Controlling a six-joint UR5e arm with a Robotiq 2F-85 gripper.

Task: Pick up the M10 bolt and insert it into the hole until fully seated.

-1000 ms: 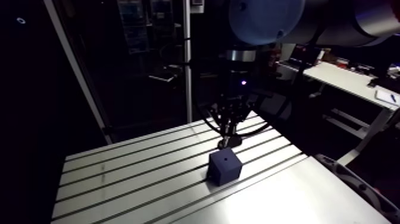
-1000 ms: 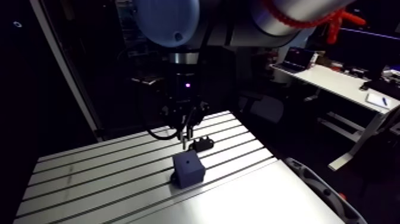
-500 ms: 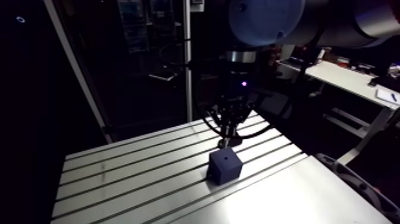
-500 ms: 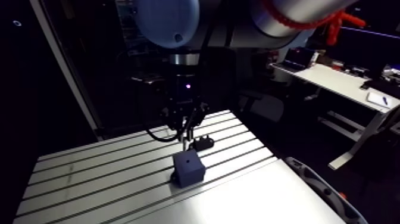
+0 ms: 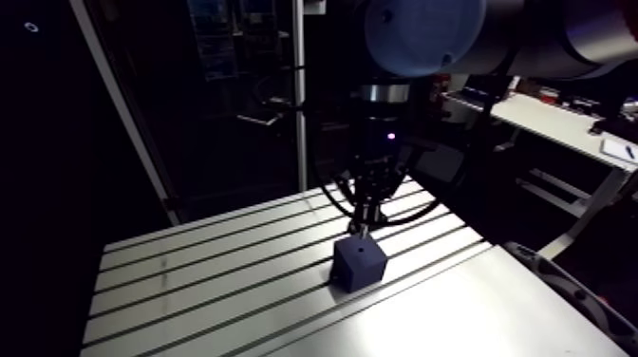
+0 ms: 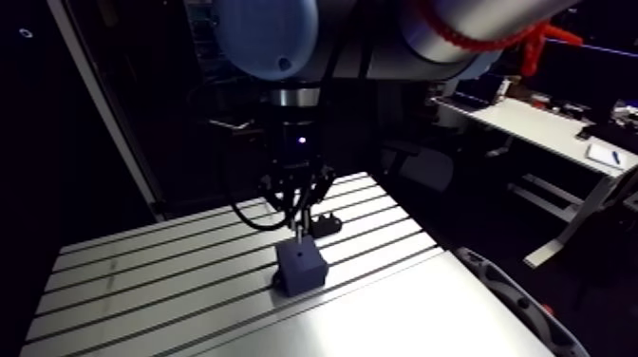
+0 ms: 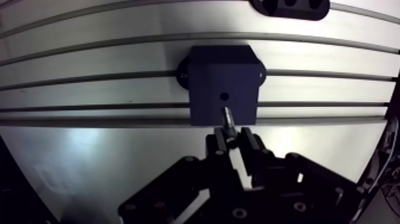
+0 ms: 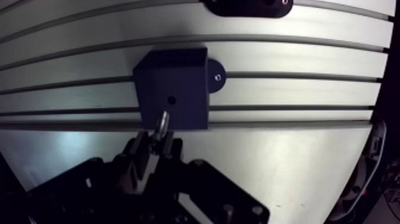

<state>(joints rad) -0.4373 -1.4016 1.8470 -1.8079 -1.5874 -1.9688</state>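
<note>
A dark cube block (image 7: 222, 83) is bolted to the slotted table, with a small round hole (image 7: 224, 95) in its top face. My gripper (image 7: 233, 138) is shut on the M10 bolt (image 7: 227, 117), whose metal shank sticks out ahead of the fingertips. In the wrist view the bolt tip hangs over the block's top face, just short of the hole. In the arm view the gripper (image 6: 300, 224) hovers right above the block (image 6: 301, 268).
A black holder (image 7: 290, 7) with round pockets lies on the table beyond the block, also seen in the arm view as the holder (image 6: 326, 226). The slotted aluminium table (image 5: 190, 275) stretches to the left, and a smooth plate (image 5: 456, 318) lies in front.
The gripper with the bolt has moved a little closer over the block, toward the hole. The block and the holder have stayed put.
</note>
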